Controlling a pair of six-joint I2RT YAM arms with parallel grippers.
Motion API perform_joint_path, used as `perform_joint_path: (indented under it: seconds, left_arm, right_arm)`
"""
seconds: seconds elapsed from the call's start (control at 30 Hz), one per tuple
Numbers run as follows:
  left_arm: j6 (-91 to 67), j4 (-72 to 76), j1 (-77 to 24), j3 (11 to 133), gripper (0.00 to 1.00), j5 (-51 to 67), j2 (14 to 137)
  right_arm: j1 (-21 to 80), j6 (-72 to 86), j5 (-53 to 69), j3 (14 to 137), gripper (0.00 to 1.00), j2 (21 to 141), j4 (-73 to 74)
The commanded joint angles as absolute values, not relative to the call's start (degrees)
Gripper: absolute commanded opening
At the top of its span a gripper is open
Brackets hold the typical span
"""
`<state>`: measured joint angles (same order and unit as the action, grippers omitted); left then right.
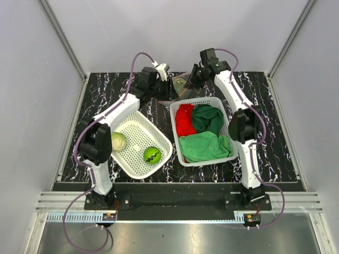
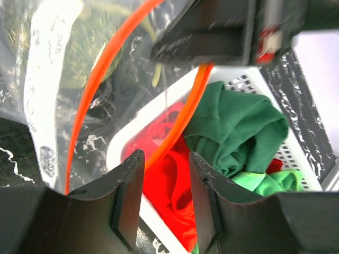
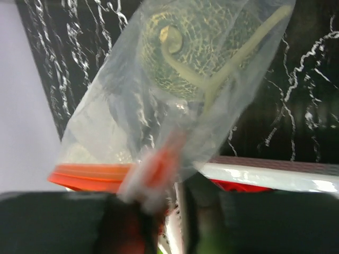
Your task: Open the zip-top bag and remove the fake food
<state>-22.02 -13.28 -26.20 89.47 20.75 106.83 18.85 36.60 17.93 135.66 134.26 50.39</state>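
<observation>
The zip-top bag [image 1: 180, 83] hangs clear and crinkly between my two grippers at the back of the table. Its orange zip strip [image 2: 95, 79] gapes open in the left wrist view. A grey-green netted fake food piece [image 3: 190, 47] lies inside the bag. My left gripper [image 2: 167, 159] stands partly open, its fingertips on either side of the near zip strip. My right gripper [image 3: 183, 206] is blurred, its jaws a little apart, with the bag's zip edge [image 3: 153, 172] against them. I cannot make out a grip. A pale cabbage ball [image 1: 118, 141] and a bright green ball [image 1: 152, 154] sit in the left basket [image 1: 135, 135].
A white perforated basket [image 1: 201, 100] just in front of the bag holds a red cloth [image 1: 184, 119] and green cloths [image 1: 204, 145]. Both baskets stand on the black marbled table [image 1: 265, 132]. Grey walls close in the sides and back.
</observation>
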Motion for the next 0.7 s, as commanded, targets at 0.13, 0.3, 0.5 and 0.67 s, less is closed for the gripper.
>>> perform_joint_path:
  seconds: [0.13,0.3,0.5,0.67]
  left_arm:
    - [-21.7,-14.3,-26.1,93.3,0.42,14.3,105.9]
    - [-21.4,-14.2,-25.4,92.8,0.42,12.0,102.8]
    - [-21.9,-15.0,-24.3,92.7,0.42,13.6,101.9]
    - [-22.8,-14.3,-24.2,92.2,0.42,15.6,103.4]
  right_arm:
    - [21.0,31.6,22.0,145.6,0.0,137.4,55.5]
    - [21.8,28.3,30.1,141.0,0.0,134.7,55.7]
    - [21.8,27.8,37.0,137.8,0.0,131.7,55.0]
    - [21.8,27.8,37.6,134.7,0.0,129.6,54.9]
